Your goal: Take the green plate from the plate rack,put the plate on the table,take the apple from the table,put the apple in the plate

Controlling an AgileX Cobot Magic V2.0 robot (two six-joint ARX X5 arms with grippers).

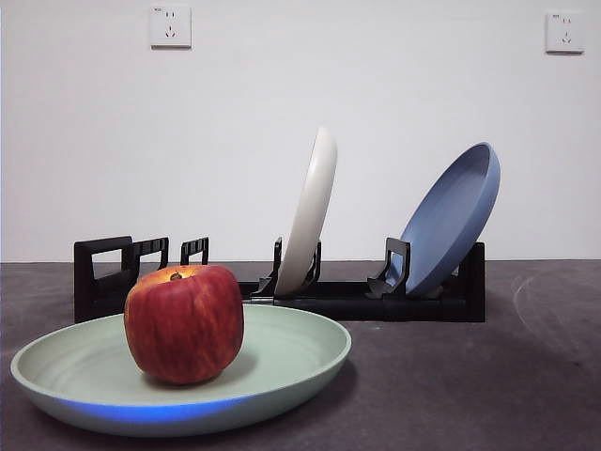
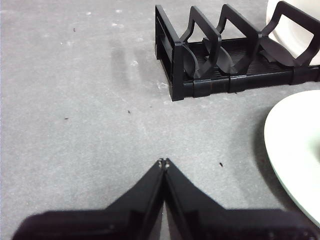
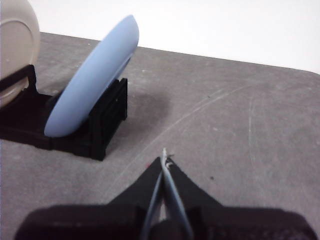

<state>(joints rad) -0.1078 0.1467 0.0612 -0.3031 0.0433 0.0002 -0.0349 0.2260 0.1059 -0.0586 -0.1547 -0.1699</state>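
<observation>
apple (image 1: 184, 322) sits in green plate (image 1: 282, 362) on table (image 1: 470, 385); both jaws closed

I am finding no text, label, brand, number or sign to read in any of my three views.
</observation>
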